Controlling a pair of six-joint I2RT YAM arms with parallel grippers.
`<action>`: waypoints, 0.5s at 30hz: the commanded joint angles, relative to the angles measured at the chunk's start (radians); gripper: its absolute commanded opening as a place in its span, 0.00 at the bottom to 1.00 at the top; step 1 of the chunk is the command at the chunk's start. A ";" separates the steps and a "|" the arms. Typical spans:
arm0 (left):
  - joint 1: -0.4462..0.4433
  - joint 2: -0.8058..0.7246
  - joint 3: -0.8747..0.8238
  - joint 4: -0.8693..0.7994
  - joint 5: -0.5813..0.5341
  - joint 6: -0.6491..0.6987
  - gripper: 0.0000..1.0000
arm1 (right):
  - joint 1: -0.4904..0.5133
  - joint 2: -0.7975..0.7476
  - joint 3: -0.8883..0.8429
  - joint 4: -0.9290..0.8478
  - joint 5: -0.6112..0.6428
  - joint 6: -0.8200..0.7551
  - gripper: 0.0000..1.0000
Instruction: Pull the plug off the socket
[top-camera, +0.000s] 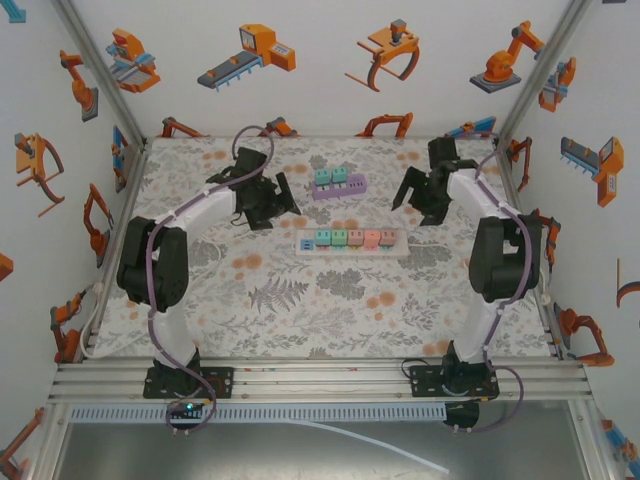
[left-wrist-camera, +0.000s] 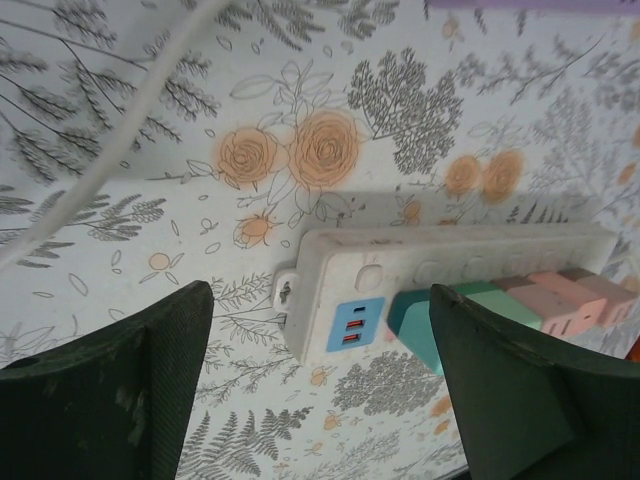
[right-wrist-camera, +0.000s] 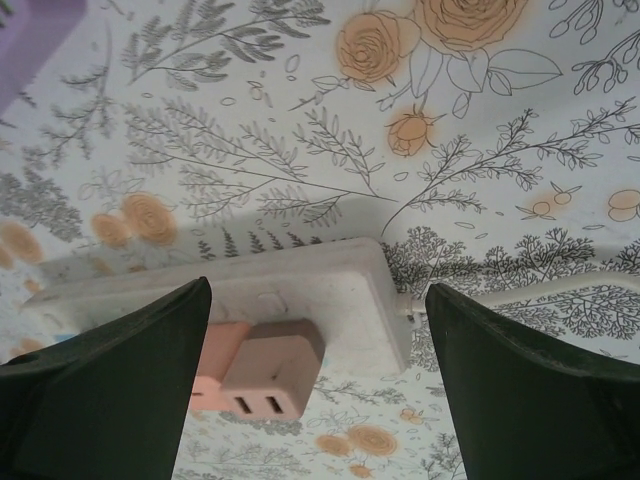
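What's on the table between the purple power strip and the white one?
Nothing. The top external view shows bare floral tablecloth between the purple power strip and the white power strip.

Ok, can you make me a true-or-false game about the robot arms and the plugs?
1. A teal plug sits in the white power strip. True.
2. The left jaws are squeezing a plug. False: they are open and hold nothing.
3. A purple strip lies farther back than the white one. True.
4. The right jaws are shut on a cable. False: they are open, and a brownish plug shows between them, untouched.
5. The tablecloth is plain blue. False: it is pale, with flowers and leaves.
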 joint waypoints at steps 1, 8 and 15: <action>-0.013 0.003 -0.027 -0.034 0.029 -0.005 0.79 | 0.001 -0.009 -0.051 -0.022 0.019 -0.020 0.77; -0.019 0.030 -0.097 -0.043 0.048 -0.003 0.62 | 0.001 0.003 -0.170 0.065 -0.086 -0.057 0.54; -0.043 0.044 -0.124 -0.061 0.067 0.028 0.56 | 0.002 -0.004 -0.216 0.074 -0.108 -0.061 0.46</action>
